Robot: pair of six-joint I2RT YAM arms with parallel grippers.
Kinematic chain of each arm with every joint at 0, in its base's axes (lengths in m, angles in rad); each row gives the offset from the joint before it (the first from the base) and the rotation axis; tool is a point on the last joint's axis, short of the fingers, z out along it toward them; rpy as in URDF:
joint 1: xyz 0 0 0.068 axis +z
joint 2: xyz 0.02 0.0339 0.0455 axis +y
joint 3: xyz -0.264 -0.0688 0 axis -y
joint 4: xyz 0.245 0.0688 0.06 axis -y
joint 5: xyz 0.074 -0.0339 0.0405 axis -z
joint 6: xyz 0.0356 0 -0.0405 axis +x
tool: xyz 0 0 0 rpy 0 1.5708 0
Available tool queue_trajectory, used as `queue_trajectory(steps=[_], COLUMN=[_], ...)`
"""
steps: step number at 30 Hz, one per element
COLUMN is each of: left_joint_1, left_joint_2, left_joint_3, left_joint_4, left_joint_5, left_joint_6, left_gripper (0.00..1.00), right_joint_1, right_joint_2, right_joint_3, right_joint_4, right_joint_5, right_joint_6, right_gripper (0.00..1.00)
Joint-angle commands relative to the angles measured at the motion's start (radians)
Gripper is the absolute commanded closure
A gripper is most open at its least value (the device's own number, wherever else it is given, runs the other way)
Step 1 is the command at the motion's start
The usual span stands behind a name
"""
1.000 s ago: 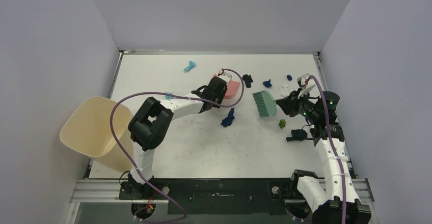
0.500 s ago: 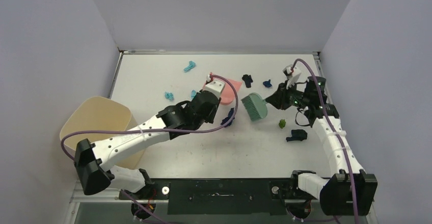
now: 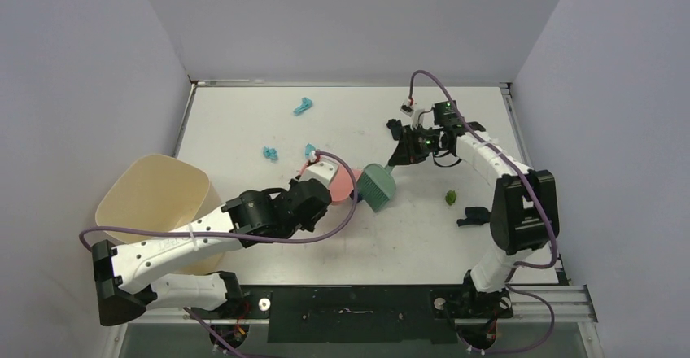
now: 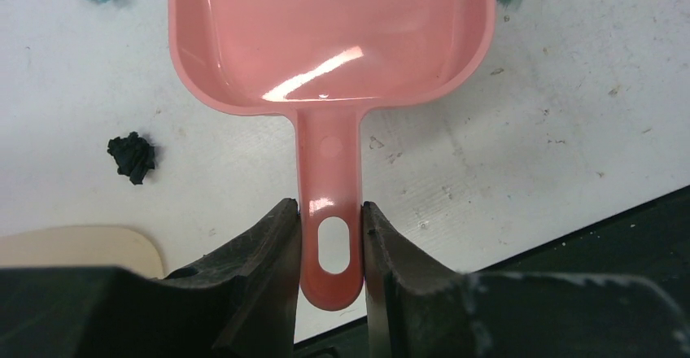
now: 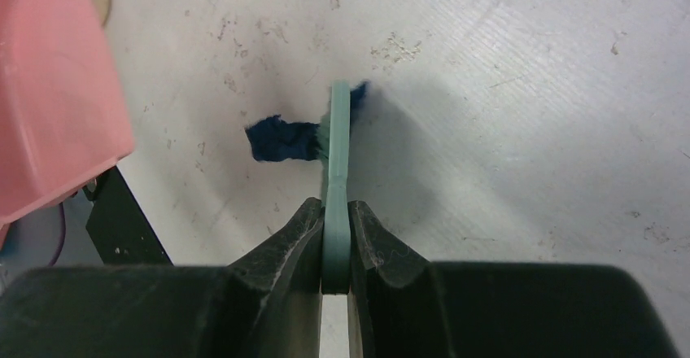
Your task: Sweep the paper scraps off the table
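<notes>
The paper scraps (image 3: pixel 303 106) are small crumpled wads scattered over the scuffed white table (image 3: pixel 236 114) — teal ones far left, a green and a black one toward the right edge. One dark blue wad (image 5: pixel 281 140) lies just beside the teal brush (image 3: pixel 377 185). Left gripper (image 4: pixel 329 236) pinches the pink dustpan (image 4: pixel 325 41) by its handle — right gripper (image 5: pixel 336 236) is clamped on the brush handle.

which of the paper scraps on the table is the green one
The small wad right of the teal brush, beside a dark scrap. The other scraps are teal, dark blue or black.
</notes>
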Motion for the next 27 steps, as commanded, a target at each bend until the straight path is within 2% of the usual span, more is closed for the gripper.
queue_trajectory(steps=[1, 7, 11, 13, 16, 17, 24, 27], left_joint_1=[-0.014, -0.018, -0.022, -0.026, -0.028, -0.03, -0.058, -0.072], left_joint_2=[-0.013, 0.052, 0.104, 0.13, 0.187, 0.209, 0.366, 0.409], left_joint_3=[0.004, 0.0, -0.018, -0.029, -0.03, -0.024, 0.078, 0.118], left_joint_4=[-0.034, -0.02, 0.02, 0.062, 0.124, 0.142, 0.226, 0.255], left_joint_5=[-0.041, 0.003, 0.036, 0.067, 0.127, 0.152, 0.308, 0.366], left_joint_6=[0.011, 0.087, 0.142, 0.177, 0.239, 0.261, 0.393, 0.425], left_gripper=[1.0, 1.0, 1.0, 1.0, 1.0, 1.0, 1.0, 1.0], right_joint_1=[-0.004, -0.085, -0.212, -0.281, -0.381, -0.414, -0.552, -0.568], right_joint_2=[0.096, 0.039, -0.039, -0.066, -0.085, -0.088, -0.209, -0.255], right_joint_3=[0.117, 0.125, 0.1, 0.107, 0.16, 0.183, 0.249, 0.284], right_joint_4=[-0.105, -0.303, -0.451, -0.554, -0.82, -0.905, -0.919, -0.919], right_joint_5=[0.101, 0.233, 0.204, 0.153, 0.011, -0.015, 0.108, 0.124], right_joint_6=[0.008, -0.127, -0.288, -0.409, -0.764, -0.83, -0.86, -0.847], right_gripper=[0.95, 0.95, 0.95, 0.95, 0.95, 0.95, 0.95, 0.95])
